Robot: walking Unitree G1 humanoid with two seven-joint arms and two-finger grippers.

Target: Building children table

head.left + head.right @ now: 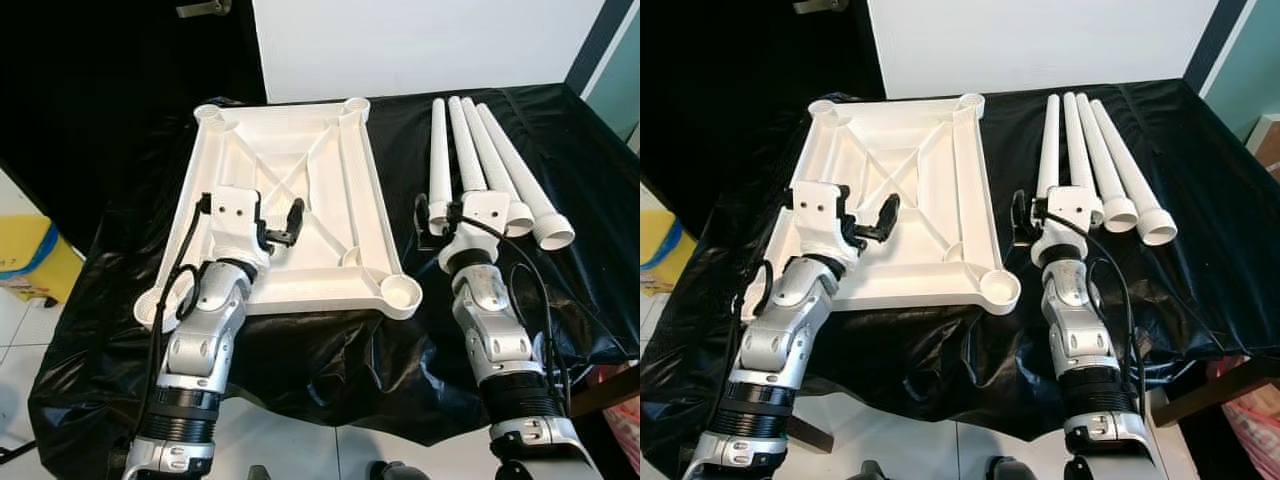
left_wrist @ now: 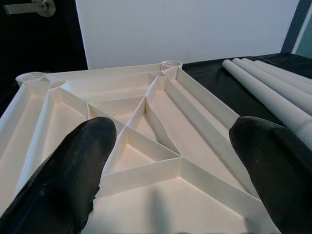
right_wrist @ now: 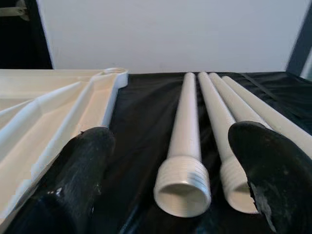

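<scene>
- Lying upside down on the black-covered surface (image 1: 330, 360), the white tabletop (image 1: 330, 190) is seen with its ribbed underside up and a round socket (image 1: 402, 290) at each corner; it is placed toward the left side of the surface.
- Four white legs (image 1: 470, 150) are laid side by side near the right edge of the surface, apart from the tabletop, with their threaded ends (image 3: 183, 183) turned toward the robot.
- The left pincer (image 1: 282, 222) is held wide above the near half of the tabletop, and nothing is gripped in it.
- The right pincer (image 3: 175, 161) is held wide at the threaded end of the leg nearest the tabletop; nothing is yet held.
- No leg has been fitted, so the task is judged to be at its start.
- A grip taken on the threads could be lost, since the ridged end is short and the leg is long and top-heavy.
- The neighbouring legs could be knocked and rolled off the surface, because they are packed touching one another.
- The black cover could be dragged by a low finger, and the tabletop shifted with it.
</scene>
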